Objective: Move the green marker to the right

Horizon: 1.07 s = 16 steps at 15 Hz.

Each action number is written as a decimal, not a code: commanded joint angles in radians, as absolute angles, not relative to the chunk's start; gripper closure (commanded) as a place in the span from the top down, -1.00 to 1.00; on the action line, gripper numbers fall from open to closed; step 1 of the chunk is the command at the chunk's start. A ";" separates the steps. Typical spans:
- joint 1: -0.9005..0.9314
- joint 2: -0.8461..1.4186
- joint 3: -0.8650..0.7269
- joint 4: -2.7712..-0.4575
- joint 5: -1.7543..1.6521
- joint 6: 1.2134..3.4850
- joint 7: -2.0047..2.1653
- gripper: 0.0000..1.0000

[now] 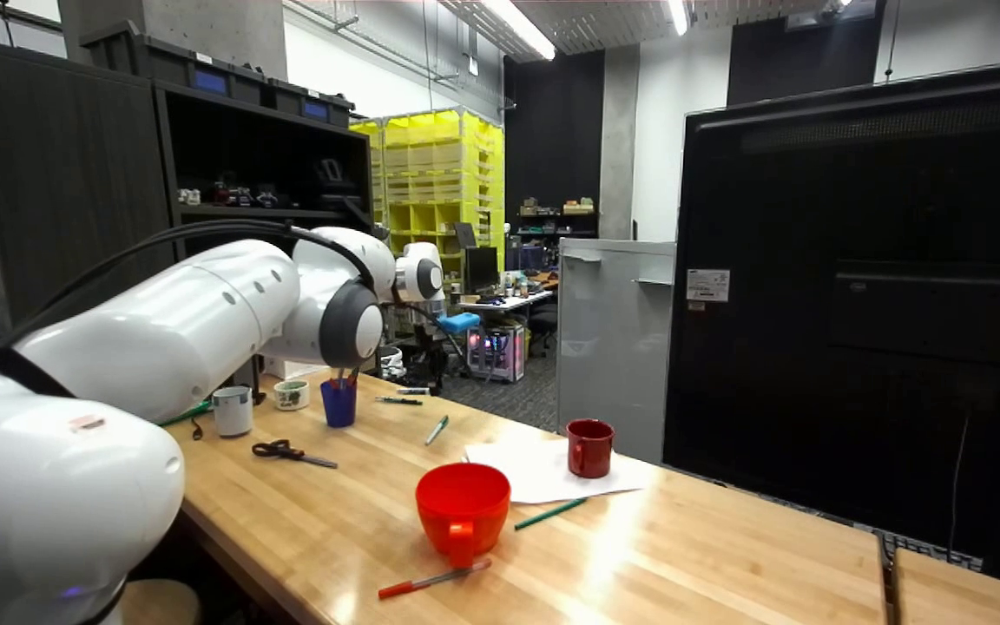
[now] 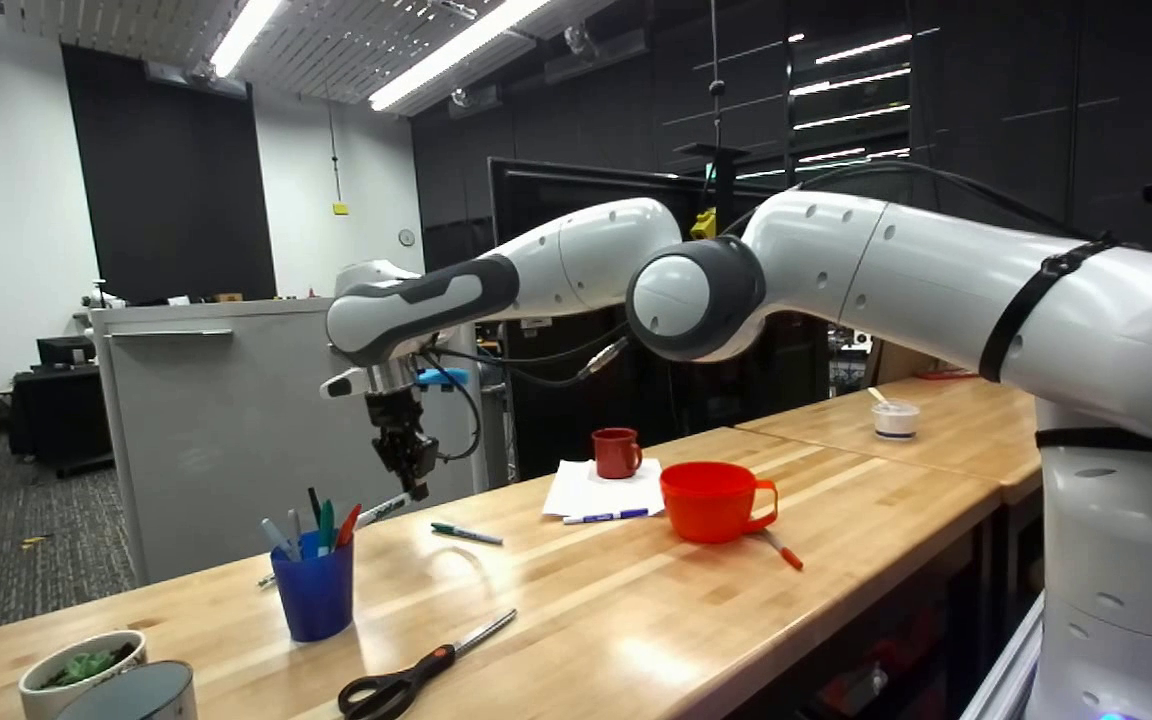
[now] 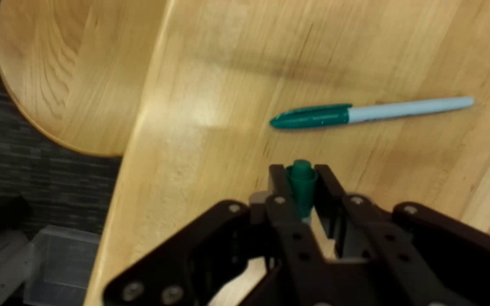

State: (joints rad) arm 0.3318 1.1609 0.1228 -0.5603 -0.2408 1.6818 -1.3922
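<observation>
The green marker (image 3: 302, 189) is between the two fingers of the tool (image 3: 299, 168), its green end poking out at the fingertips in the wrist view and a bit of paler surface showing below the green. The tool is narrowed to the marker's thickness and grips it from both sides. In an exterior view its pale length slants down and away from the fingertips; how high it is above the counter (image 2: 576, 610) I cannot tell.

The arm (image 2: 596, 255) reaches out over the counter, bent at the wrist so that the tool hangs pointing down, near the counter's edge.

Closest to the tool, just ahead of the fingertips in the wrist view and apart from them, a green-capped pen (image 3: 372, 112) lies on the counter, capped end nearest. Past the counter's edge, to the tool's left in that view, is a rounded wooden surface (image 3: 53, 76). A blue cup (image 2: 314, 600) of pens stands near the tool; scissors (image 2: 436, 660) lie farther from it. Well apart from the tool are a red bowl (image 1: 463, 516) with a red pen (image 1: 404, 588) beside it, and a dark red mug (image 1: 589, 447) on white paper (image 1: 517, 469).
</observation>
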 commanded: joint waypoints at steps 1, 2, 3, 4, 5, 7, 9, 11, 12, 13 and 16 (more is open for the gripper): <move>0.307 1.058 0.089 -0.594 -0.239 1.581 -1.252 -0.90; 0.294 1.036 0.088 -0.599 -0.231 1.558 -1.215 -0.90; 0.278 1.016 0.092 -0.605 -0.220 1.540 -1.184 -0.90; 0.261 0.997 0.099 -0.610 -0.207 1.524 -1.155 -0.90; 0.240 0.981 0.109 -0.615 -0.188 1.516 -1.129 -0.90; 0.199 0.961 0.125 -0.623 -0.139 1.520 -1.094 -0.90; 0.215 1.006 0.110 -0.566 -0.159 1.528 -1.131 -0.60; 0.197 0.998 0.115 -0.573 -0.148 1.527 -1.127 -0.60; 0.195 0.997 0.115 -0.577 -0.147 1.527 -1.125 -0.60; 0.196 0.997 0.117 -0.580 -0.147 1.527 -1.123 -0.60; 0.203 0.996 0.119 -0.586 -0.147 1.527 -1.111 -0.60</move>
State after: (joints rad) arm 0.2032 0.9961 0.1193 -0.5861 -0.1467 1.5272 -1.1111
